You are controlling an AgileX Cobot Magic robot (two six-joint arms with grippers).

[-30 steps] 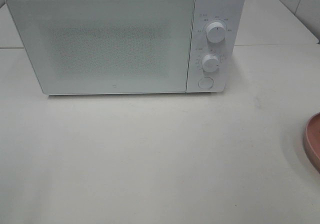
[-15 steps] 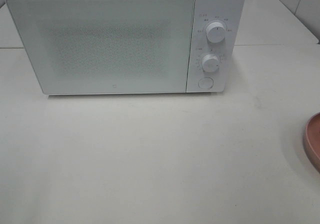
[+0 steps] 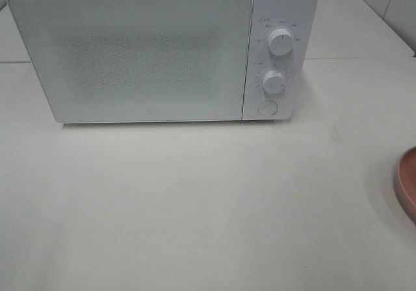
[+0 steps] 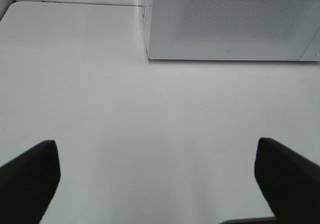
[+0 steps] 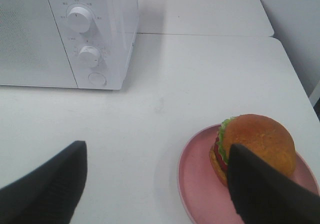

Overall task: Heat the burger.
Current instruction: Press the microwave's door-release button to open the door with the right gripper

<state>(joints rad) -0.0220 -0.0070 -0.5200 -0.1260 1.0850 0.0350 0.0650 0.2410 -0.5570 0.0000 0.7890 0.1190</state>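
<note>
The burger (image 5: 260, 141), with a golden-brown bun, green lettuce and red tomato, sits on a round pink plate (image 5: 197, 176); one dark finger of my right gripper (image 5: 157, 186) covers part of it. That gripper is open, with bare table and part of the plate and burger between its fingers. In the exterior high view only the plate's rim (image 3: 407, 184) shows at the right edge, and the burger is out of view there. My left gripper (image 4: 157, 181) hangs open over bare table in front of the white microwave (image 3: 130, 57), whose door is shut. Neither arm shows in the exterior high view.
The microwave's control panel has two round knobs (image 3: 281, 41) (image 3: 273, 82) and a round button (image 3: 266, 108) below them. A white tabletop (image 3: 195, 206) stretches in front of the microwave. A seam between table sections runs behind it at the right (image 3: 357, 58).
</note>
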